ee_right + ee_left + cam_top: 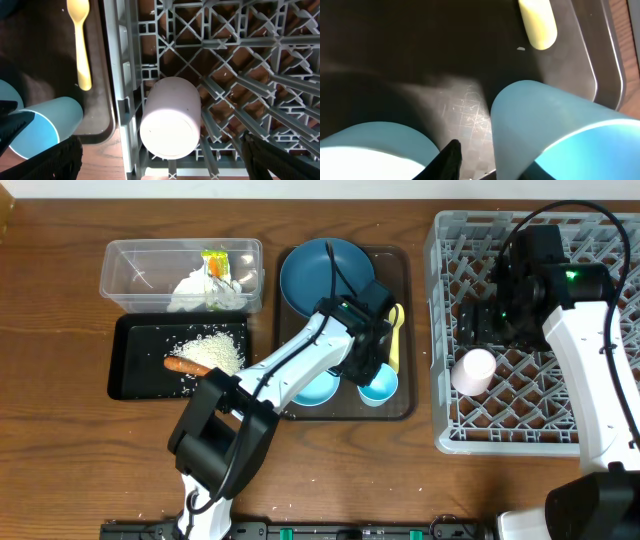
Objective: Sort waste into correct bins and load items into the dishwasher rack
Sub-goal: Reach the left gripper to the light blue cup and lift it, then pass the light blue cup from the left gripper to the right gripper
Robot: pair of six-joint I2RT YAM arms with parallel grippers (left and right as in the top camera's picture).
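Closest to the left wrist camera stood the small light blue cup [555, 135], upright on the brown serving tray [420, 50], matte outside and brighter turquoise at its mouth. Just beside it sat the rim of the light blue bowl [370, 150], with one dark finger [447, 160] of the left gripper [368, 370] showing between the two. Whether that gripper was clamped on the cup or loose could not be told.

Farther up the tray rested the pale yellow plastic spoon [537, 22], and beyond it the dark blue round plate [320, 270]. The pale pink cup [170, 117] stood upside down among the pegs at the grey dishwasher rack's [127, 50] left edge. The right gripper [497, 320] hung over it, fingers [55, 160] spread wide and empty.

The crumpled white napkin [205, 292] and wrapper [215, 262] sat in the clear tub [120, 275]. The rice [215, 345] and orange stick [185, 365] lay in the black tray [125, 370].
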